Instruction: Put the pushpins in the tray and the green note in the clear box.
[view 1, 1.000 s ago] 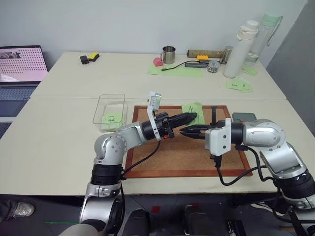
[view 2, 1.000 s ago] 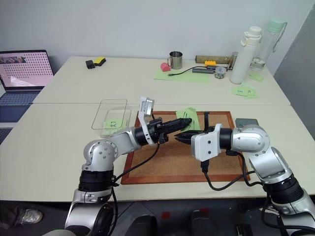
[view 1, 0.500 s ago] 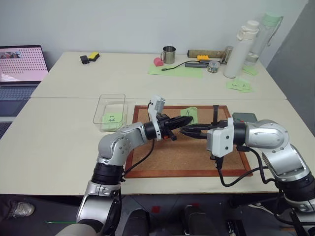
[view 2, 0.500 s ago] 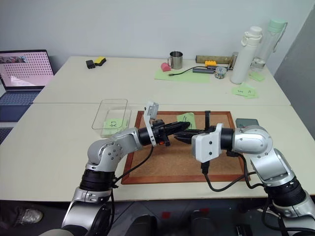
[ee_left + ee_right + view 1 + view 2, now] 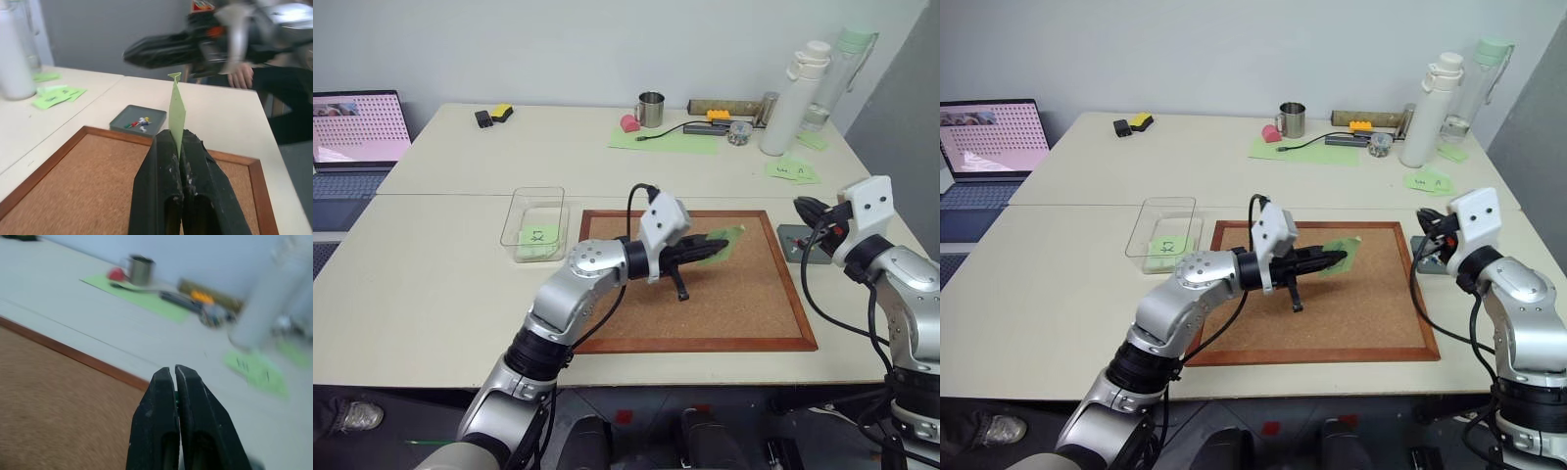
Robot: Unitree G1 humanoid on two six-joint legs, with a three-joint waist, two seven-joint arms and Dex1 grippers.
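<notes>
Left gripper (image 5: 705, 252) clamped on the green note (image 5: 722, 244); the sheet stands out past the fingertips over the cork board (image 5: 744, 313), clear of its surface. In the left wrist view the note (image 5: 176, 113) rises edge-on from between the two closed black fingers (image 5: 159, 186), so the hold is on one margin only.

Clear box (image 5: 534, 223) sits on the table just off the board's left edge, on the left arm's own side. It already holds another green slip with marks. The left gripper points toward the robot's right, away from the box, so the box lies behind the wrist, back along the forearm. That is the relation the next move turns on: my read is the arm must swing back leftward across the board's left rim and bring the note over the box opening before letting go. The left arm is plainly the nearer one; the right arm is well apart from the box.

Right gripper (image 5: 806, 209) drawn up by the board's right edge, fingers pressed together; a speck of green shows between them in the right wrist view, and whether that is a pin I cannot tell. The dark-grey tray (image 5: 790, 242) lies just below and beside it, just off the board's right rim. Pushpins (image 5: 137, 123), coloured heads, lie inside the tray.
</notes>
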